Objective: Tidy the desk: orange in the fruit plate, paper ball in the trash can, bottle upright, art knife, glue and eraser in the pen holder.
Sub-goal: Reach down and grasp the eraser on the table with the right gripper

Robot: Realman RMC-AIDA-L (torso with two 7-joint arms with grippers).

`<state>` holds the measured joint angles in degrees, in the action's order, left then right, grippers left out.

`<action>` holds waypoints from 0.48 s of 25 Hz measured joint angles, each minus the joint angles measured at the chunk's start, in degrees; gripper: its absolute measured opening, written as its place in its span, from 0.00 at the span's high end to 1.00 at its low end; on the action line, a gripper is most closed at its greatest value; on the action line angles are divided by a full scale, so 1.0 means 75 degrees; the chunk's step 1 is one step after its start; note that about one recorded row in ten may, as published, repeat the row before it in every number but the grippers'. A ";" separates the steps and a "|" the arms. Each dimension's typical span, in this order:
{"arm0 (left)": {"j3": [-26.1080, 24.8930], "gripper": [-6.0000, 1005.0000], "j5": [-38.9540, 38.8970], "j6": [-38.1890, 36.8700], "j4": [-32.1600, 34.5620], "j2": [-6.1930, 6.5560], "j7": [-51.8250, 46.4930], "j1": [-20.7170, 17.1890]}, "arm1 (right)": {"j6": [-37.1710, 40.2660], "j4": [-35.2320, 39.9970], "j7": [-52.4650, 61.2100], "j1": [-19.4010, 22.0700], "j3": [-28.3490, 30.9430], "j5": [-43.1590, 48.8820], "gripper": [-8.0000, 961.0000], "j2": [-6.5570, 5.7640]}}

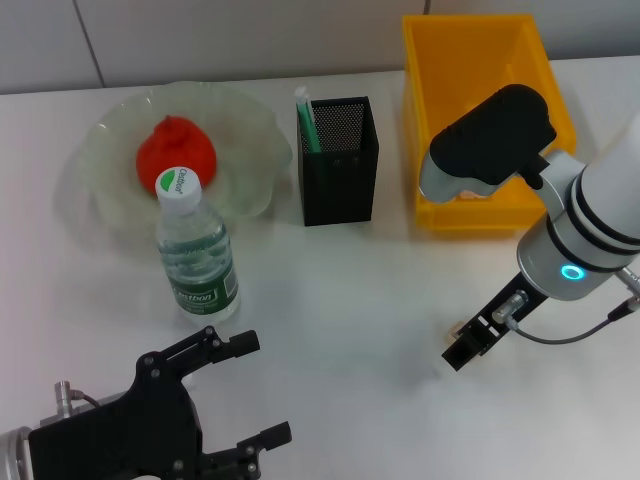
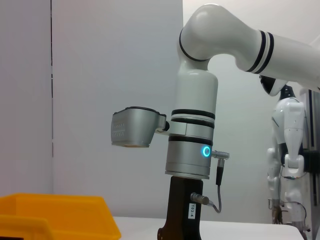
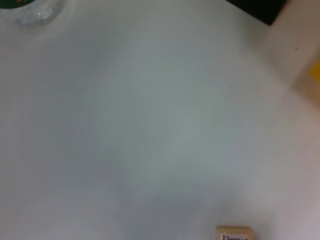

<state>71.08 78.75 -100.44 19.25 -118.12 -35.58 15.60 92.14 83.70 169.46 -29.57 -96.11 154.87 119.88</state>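
The orange (image 1: 176,150) sits in the plate (image 1: 250,130), the bottle (image 1: 195,255) stands up, a green thing (image 1: 307,122) is in the pen holder (image 1: 339,160), and the eraser (image 3: 235,233) lies on the table (image 1: 350,290) near the right pincer (image 1: 468,345), whose grip I cannot tell, while the left pincer (image 1: 250,390) waits spread apart.

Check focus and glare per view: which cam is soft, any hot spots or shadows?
Head view: sharp, even light; soft shadows under the bottle and right gripper; mild sheen on the plate. Left wrist view: sharp on the right arm, plain lit wall, no glare. Right wrist view: soft throughout, nearly bare white table, tan block at the edge blurred.
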 joint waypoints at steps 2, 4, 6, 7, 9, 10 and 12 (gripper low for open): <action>0.0010 0.19 0.0000 0.0011 0.0000 0.0003 0.0023 -0.0006 | -0.0053 -0.0038 0.0000 -0.0009 -0.0010 0.0000 0.23 0.0000; 0.0019 0.19 0.0000 0.0014 0.0000 0.0008 0.0026 -0.0007 | -0.0123 -0.0053 0.0001 -0.0014 -0.0034 0.0000 0.24 0.0000; 0.0031 0.19 0.0002 0.0021 0.0000 0.0013 0.0027 0.0002 | -0.0136 -0.0056 0.0000 -0.0017 -0.0035 0.0000 0.24 0.0000; 0.0034 0.19 0.0018 0.0023 0.0000 0.0013 0.0026 0.0010 | -0.0150 -0.0065 0.0001 -0.0018 -0.0033 0.0000 0.24 0.0000; 0.0037 0.19 0.0069 0.0024 0.0000 0.0013 0.0026 0.0027 | -0.0162 -0.0153 0.0002 -0.0035 -0.0007 -0.0060 0.24 0.0000; 0.0038 0.19 0.0090 0.0024 0.0000 0.0013 0.0026 0.0033 | -0.0162 -0.0153 0.0002 -0.0035 -0.0007 -0.0060 0.24 0.0000; 0.0038 0.19 0.0121 0.0022 0.0000 0.0012 0.0026 0.0042 | -0.0174 -0.0202 0.0002 -0.0053 -0.0006 -0.0110 0.26 0.0000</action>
<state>71.36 79.66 -100.27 19.25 -118.03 -35.39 15.91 90.83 82.19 169.48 -29.96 -96.16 154.04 119.88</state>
